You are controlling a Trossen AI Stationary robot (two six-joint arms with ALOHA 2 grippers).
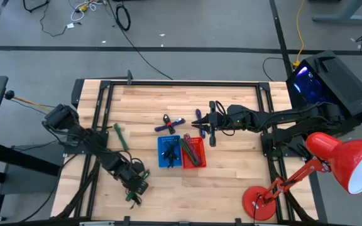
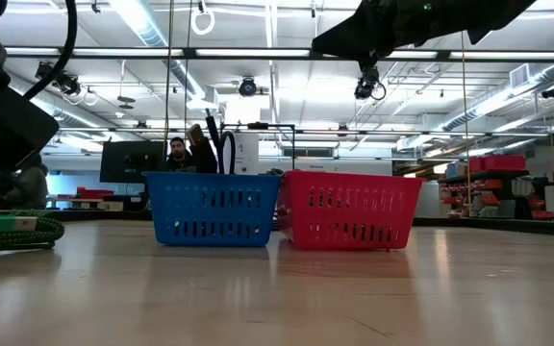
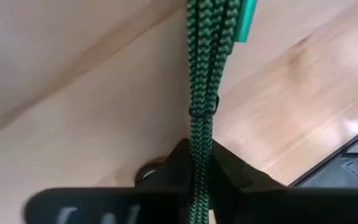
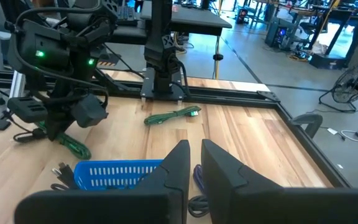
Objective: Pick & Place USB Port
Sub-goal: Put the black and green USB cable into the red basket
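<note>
A bundled green braided USB cable [image 3: 204,68] lies on the wood near the table's front left, its coil [image 2: 8,231] flat on the surface. My left gripper [image 3: 201,149] is down over it and shut on it; in the high view that gripper [image 1: 134,186] is at the front left. A blue basket [image 1: 168,152] and a red basket [image 1: 193,150] stand side by side mid-table, both holding cables. My right gripper [image 4: 194,165] hovers above the baskets, fingers close together with nothing between them. My left gripper pinches the green cable bundle between its two fingers, on the doubled strands just past a small tie [image 3: 199,124]. The fingers slant down from above and lie along the bundle. The rest of the bundle runs on over the table to its green plug end [image 3: 247,18].
A second green cable [image 1: 119,135] lies at the left, behind my left arm. Loose blue-purple and black cables [image 1: 168,123] lie behind the baskets. A red desk lamp [image 1: 332,160] stands at the front right. A black frame [image 1: 181,83] runs round the table.
</note>
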